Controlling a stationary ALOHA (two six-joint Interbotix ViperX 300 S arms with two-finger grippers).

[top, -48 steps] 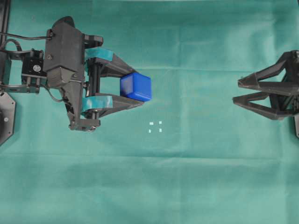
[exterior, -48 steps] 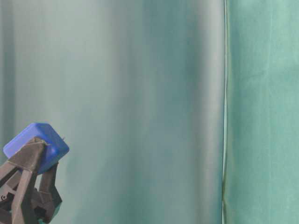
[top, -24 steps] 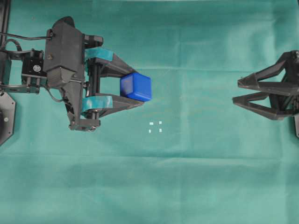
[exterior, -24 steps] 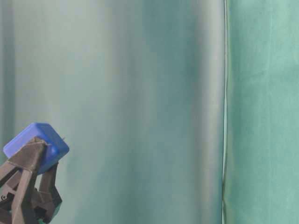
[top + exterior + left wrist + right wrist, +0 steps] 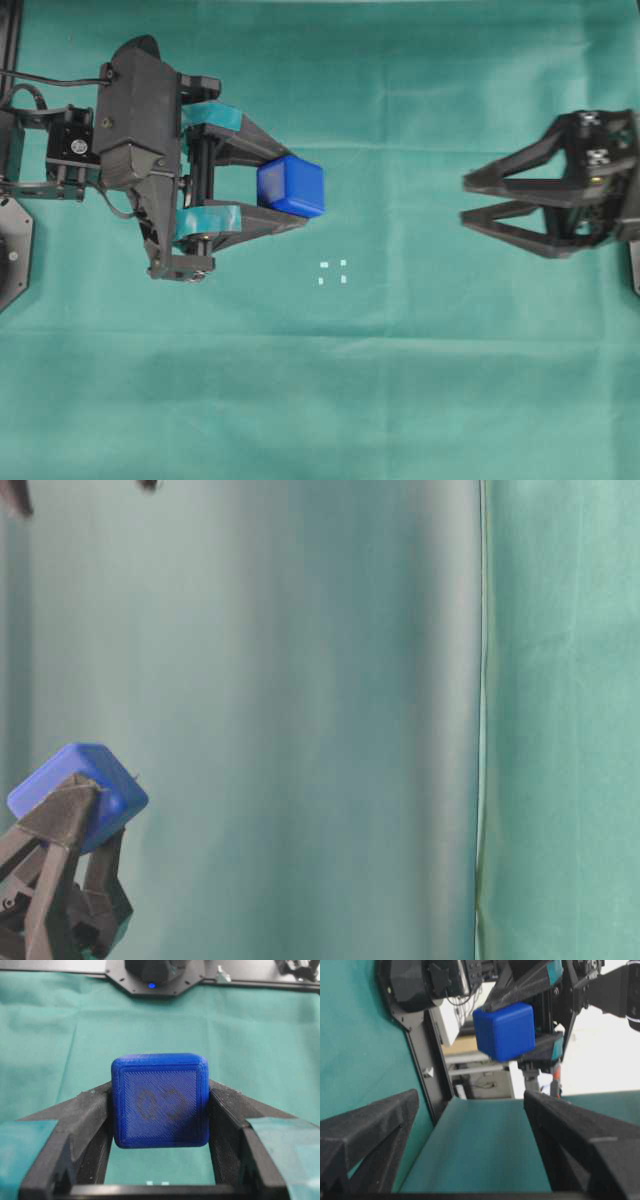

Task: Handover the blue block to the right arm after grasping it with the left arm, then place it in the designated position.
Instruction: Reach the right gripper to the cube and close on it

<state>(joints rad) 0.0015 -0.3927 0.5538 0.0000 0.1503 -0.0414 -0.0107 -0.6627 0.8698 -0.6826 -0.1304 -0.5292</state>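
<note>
My left gripper (image 5: 287, 191), the one with teal tape bands, is shut on the blue block (image 5: 296, 184) and holds it above the green cloth. In the left wrist view the blue block (image 5: 160, 1100) sits squeezed between both black fingers (image 5: 82, 1125). The table-level view shows the blue block (image 5: 78, 792) raised on those fingers. My right gripper (image 5: 465, 200) stands open at the right, level with the block and well apart from it, pointing left. Through its spread fingers (image 5: 370, 1130) the blue block (image 5: 505, 1031) shows ahead. The designated position (image 5: 333, 272), small white marks, lies below and right of the block.
The left arm's body and base (image 5: 130, 120) fill the left side of the overhead view. The right arm's base plate (image 5: 152, 975) sits at the far end of the cloth. A cloth seam (image 5: 481, 720) runs down the table-level view.
My right gripper has moved left toward the block, still open, and its dark tips now show at the top left of the table-level view. The left gripper and block have not moved.
</note>
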